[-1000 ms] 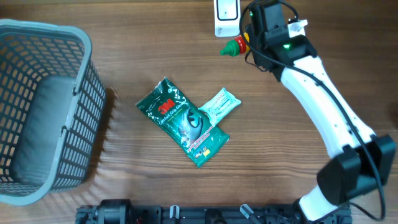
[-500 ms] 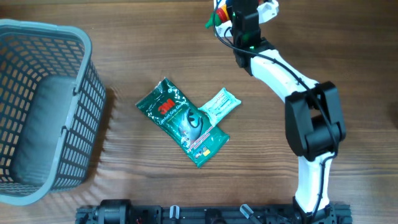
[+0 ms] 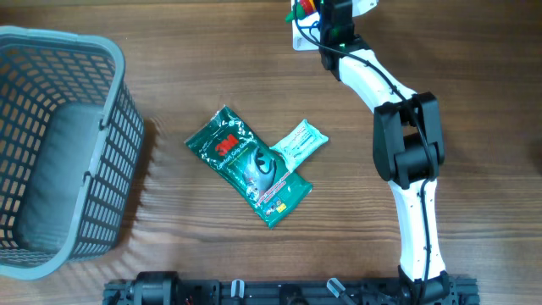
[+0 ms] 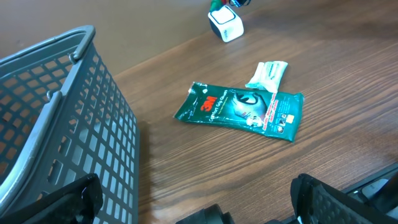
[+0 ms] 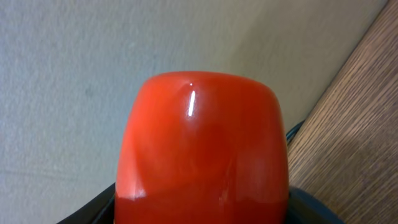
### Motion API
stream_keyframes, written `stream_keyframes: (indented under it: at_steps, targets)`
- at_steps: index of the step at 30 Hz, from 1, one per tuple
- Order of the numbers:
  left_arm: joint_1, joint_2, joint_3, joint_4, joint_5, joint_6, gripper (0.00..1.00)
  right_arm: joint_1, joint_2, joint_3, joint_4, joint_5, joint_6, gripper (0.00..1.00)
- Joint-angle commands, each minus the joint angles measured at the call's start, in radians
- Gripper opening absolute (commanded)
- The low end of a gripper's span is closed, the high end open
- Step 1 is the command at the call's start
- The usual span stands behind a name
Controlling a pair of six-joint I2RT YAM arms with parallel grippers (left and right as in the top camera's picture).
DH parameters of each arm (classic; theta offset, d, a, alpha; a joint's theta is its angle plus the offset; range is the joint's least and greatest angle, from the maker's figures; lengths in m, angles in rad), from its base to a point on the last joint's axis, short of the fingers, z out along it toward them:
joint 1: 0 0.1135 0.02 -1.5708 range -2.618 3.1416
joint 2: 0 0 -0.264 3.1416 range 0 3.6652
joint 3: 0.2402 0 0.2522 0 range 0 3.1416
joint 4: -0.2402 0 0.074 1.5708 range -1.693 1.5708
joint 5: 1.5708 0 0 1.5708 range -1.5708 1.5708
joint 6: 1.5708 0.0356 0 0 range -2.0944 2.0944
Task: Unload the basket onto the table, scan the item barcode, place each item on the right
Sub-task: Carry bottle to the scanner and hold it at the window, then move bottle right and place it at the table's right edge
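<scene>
Red item point(image 5: 202, 149), gripped in the right jaws, is swinging left over the far scanner point(image 3: 303, 38), bringing the scan close, while the left jaws are hanging wide open.

Brown wood-grain table point(image 3: 339, 246), plain pale beige wall point(image 5: 62, 62)

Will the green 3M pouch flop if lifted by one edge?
Probably flops: the green 3M pouch looks like thin, flat film. Its glossy surface may be slippery. Likely light, so a push would slide it across the wooden table.
</scene>
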State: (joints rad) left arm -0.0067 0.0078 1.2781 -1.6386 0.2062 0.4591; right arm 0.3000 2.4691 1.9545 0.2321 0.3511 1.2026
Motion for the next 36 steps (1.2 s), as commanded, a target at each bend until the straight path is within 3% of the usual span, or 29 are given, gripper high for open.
stream_keyframes:
  at_steps: [1,6,11,16,23,26,27,29,36]
  targets:
    - [-0.003,-0.003,0.0,0.002,-0.002,0.005,1.0,0.007,0.002,0.043,0.0,-0.047,0.001,0.51]
    - [-0.003,-0.003,0.0,0.002,-0.002,0.005,1.0,-0.022,-0.087,0.043,-0.113,-0.048,-0.09,0.51]
    - [-0.003,-0.003,0.0,0.002,-0.002,0.005,1.0,-0.169,-0.284,0.043,-0.493,0.106,-0.127,0.52]
    - [-0.003,-0.003,0.0,0.002,-0.002,0.005,1.0,-0.489,-0.316,0.04,-0.878,0.15,-0.126,0.5]
    - [-0.003,-0.003,0.0,0.002,-0.002,0.005,1.0,-0.846,-0.201,0.013,-1.048,0.136,-0.189,0.54]
    - [-0.003,-0.003,0.0,0.002,-0.002,0.005,1.0,-0.925,-0.153,0.013,-1.069,0.079,-0.219,0.6]
    - [-0.003,-0.003,0.0,0.002,-0.002,0.005,1.0,-0.954,-0.149,0.013,-1.075,0.063,-0.22,0.68]
    - [-0.003,-0.003,0.0,0.002,-0.002,0.005,1.0,-0.977,-0.15,0.019,-1.059,0.061,-0.291,0.97]
    - [-0.003,-0.003,0.0,0.002,-0.002,0.005,1.0,-0.984,-0.263,0.025,-1.056,-0.066,-0.366,1.0]
